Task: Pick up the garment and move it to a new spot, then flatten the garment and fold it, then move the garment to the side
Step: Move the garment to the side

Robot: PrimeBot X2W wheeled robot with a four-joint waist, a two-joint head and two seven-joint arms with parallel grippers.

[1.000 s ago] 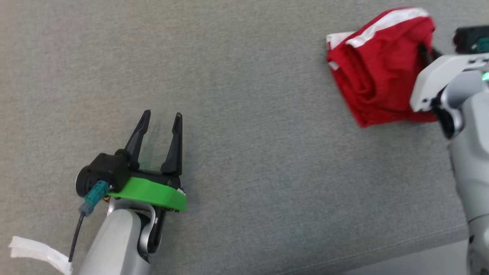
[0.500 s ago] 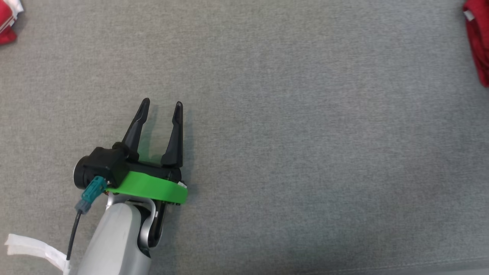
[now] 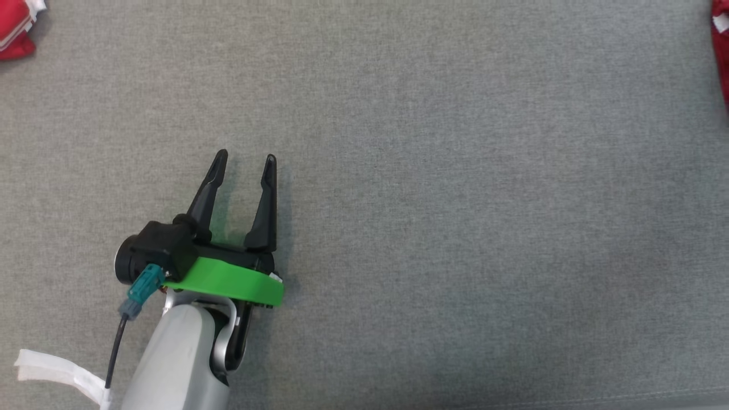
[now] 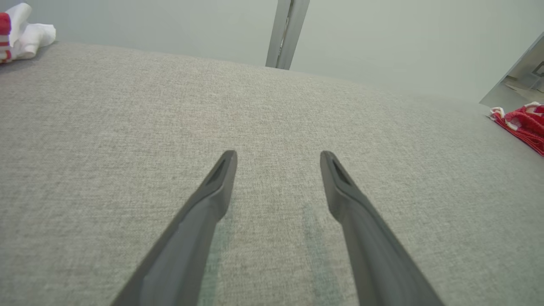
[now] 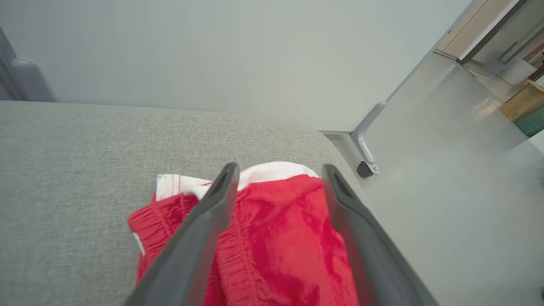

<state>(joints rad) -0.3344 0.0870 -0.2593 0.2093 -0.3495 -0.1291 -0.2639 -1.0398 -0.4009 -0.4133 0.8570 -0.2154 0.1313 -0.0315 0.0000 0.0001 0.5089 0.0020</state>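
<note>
Step in hand reads as the last one: garment to the side. The red garment (image 5: 276, 238), white trim along its far edge, lies folded at the far right of the grey upholstered surface (image 3: 455, 199), close to the drop-off. Your right gripper (image 5: 280, 166) hangs over it, fingers (image 5: 204, 229) fully spread, straddling the cloth and clamping nothing. Whether they touch the fabric, you cannot tell from here. Your left gripper (image 3: 245, 156) sits near left, low over bare upholstery, parted about as much, empty. A second red-and-white cloth (image 3: 16, 28) lies far left, well apart. Next move, by my reckoning: lift the right arm straight clear so no tip snags a fold.
</note>
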